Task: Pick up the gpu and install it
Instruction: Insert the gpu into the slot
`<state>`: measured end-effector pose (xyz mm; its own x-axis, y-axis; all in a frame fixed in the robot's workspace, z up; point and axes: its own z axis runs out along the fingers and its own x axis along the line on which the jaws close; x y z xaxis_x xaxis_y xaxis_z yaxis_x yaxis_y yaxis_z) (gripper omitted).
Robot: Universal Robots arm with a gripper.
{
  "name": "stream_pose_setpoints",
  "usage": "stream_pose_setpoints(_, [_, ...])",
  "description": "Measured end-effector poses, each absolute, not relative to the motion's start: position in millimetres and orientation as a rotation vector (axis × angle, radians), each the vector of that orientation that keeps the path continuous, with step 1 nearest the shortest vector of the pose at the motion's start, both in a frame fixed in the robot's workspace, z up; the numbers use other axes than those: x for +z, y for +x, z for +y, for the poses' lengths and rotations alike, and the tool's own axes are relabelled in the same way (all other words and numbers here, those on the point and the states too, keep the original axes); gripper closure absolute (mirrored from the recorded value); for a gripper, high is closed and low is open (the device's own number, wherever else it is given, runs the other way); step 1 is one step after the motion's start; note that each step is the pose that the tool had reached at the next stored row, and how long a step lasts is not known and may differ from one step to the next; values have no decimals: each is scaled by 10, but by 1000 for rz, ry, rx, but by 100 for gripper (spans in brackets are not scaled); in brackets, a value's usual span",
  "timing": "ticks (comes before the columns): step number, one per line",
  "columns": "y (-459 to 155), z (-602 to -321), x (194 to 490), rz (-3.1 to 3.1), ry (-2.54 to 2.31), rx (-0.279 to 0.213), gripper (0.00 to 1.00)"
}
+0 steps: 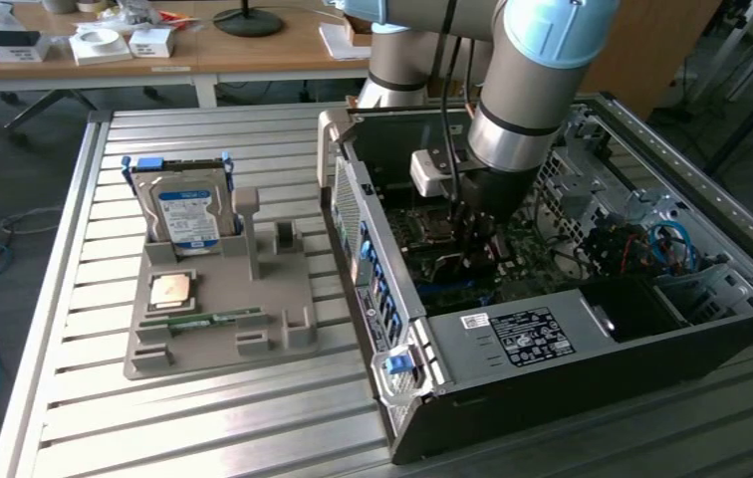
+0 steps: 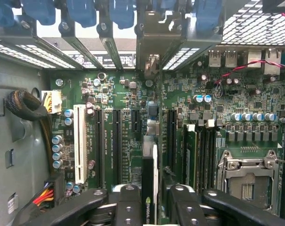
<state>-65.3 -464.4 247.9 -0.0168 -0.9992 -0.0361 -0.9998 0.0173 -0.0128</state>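
Wrist view: the fingers [image 2: 118,207] are partly closed, one on each side of the gpu [image 2: 149,188], clamping it edge-on. The card stands upright over the motherboard [image 2: 128,89], its long axis running along the slots toward the case's rear brackets. Exterior view: the gripper [image 1: 470,239] reaches down inside the case [image 1: 510,339], beside the holder [image 1: 217,299] on the tabletop [image 1: 111,418].

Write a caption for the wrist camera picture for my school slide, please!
Robot claw holds the gpu edge-on above the green motherboard inside the computer case.
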Motion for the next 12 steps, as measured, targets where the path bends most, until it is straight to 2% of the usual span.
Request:
stream_pose_setpoints(1, [-653, -4643, 2479, 2215, -2178, 25, 66])
stream_pose_setpoints(6, [-652, -4643, 2500, 2215, -2178, 25, 66])
stream_pose_setpoints(12, [-652, -4643, 2669, 2215, -2178, 25, 66])
